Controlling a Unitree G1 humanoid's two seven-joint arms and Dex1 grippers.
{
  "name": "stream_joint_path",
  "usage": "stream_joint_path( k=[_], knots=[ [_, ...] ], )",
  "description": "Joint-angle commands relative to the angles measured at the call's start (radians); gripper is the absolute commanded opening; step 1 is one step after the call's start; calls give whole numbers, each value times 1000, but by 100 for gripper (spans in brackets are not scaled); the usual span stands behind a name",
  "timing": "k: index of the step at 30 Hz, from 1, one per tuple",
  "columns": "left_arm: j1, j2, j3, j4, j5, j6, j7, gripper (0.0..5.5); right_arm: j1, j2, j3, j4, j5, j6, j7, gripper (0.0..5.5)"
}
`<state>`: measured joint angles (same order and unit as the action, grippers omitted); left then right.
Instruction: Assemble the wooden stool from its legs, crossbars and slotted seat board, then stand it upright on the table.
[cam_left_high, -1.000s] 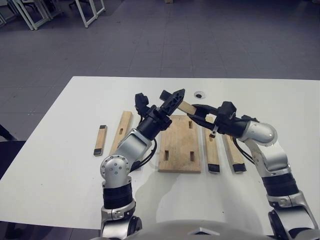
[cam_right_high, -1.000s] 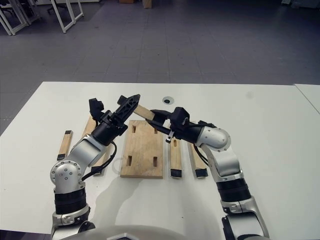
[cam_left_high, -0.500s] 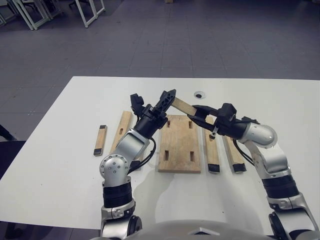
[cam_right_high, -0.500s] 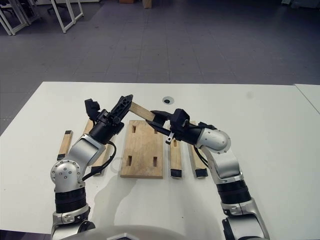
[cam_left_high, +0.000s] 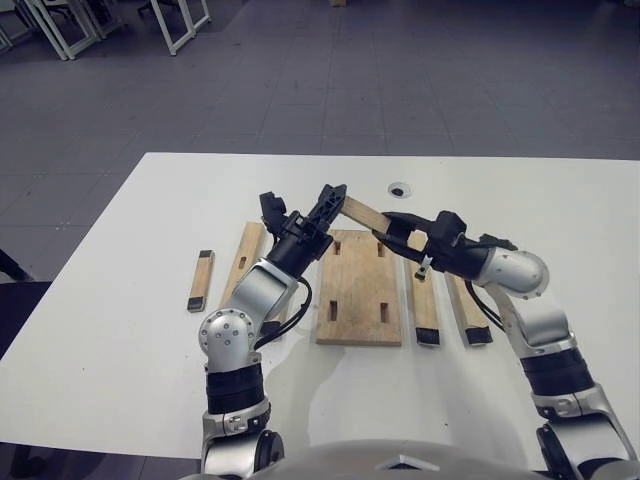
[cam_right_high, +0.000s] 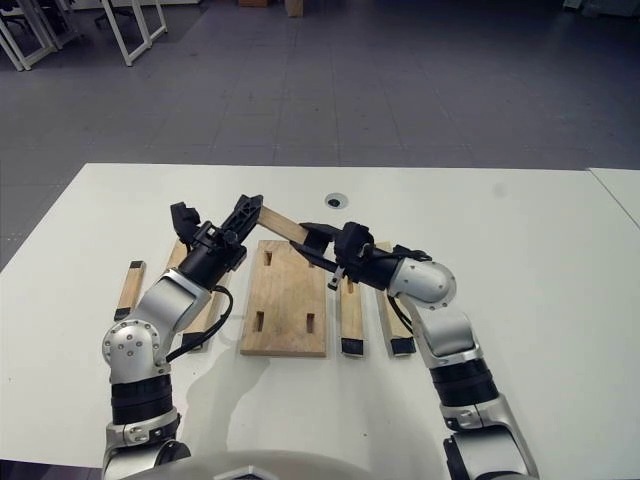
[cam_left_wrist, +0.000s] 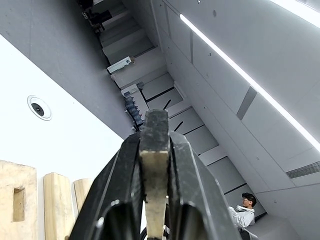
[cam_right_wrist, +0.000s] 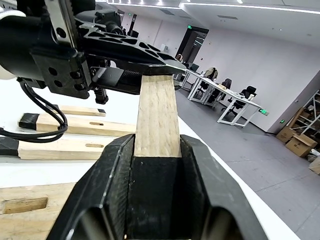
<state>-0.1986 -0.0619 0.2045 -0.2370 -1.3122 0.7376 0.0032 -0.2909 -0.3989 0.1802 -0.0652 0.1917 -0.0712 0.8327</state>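
Observation:
A short wooden bar (cam_left_high: 364, 213) hangs above the far edge of the slotted seat board (cam_left_high: 360, 290), held at both ends. My left gripper (cam_left_high: 334, 192) is shut on its far left end, seen in the left wrist view as a bar (cam_left_wrist: 154, 170) squeezed between two black fingers (cam_left_wrist: 120, 200). My right gripper (cam_left_high: 386, 226) is shut on the other end; in the right wrist view the bar (cam_right_wrist: 157, 110) runs from its jaws to the left gripper (cam_right_wrist: 145, 57). The board lies flat on the white table (cam_left_high: 130, 300).
Two slotted legs (cam_left_high: 243, 262) and a short black-tipped crossbar (cam_left_high: 201, 280) lie left of the board. Two more legs (cam_left_high: 424, 305) (cam_left_high: 466, 312) lie to its right, under my right arm. A round cable hole (cam_left_high: 400, 188) sits beyond the board.
The left gripper has shifted a little left and down and now grips the bar's end. The bar has moved left with it, and the right gripper has hardly moved.

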Motion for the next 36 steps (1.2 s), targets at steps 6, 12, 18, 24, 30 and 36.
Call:
stream_joint_path(
  k=[6,12,18,24,30,36],
  knots=[
    [-11,34,31,11,5,-9,37,44,-16,-13,-2,11,-5,-58,17,277],
    [31,271,102,-72,307,-116,22,44,65,-61,-114,-127,196,225,-5,299],
    [104,428,115,-31,544,-132,-15,44,160,-42,-126,-106,169,352,-128,299],
    [103,447,165,88,594,-159,-73,44,206,-38,-108,-114,119,369,-178,299],
    [93,437,242,82,570,-154,-85,44,208,-58,-102,-111,101,374,-161,299],
    [75,444,241,17,566,-135,-71,44,220,-69,-86,-112,81,375,-145,299]
  ],
)
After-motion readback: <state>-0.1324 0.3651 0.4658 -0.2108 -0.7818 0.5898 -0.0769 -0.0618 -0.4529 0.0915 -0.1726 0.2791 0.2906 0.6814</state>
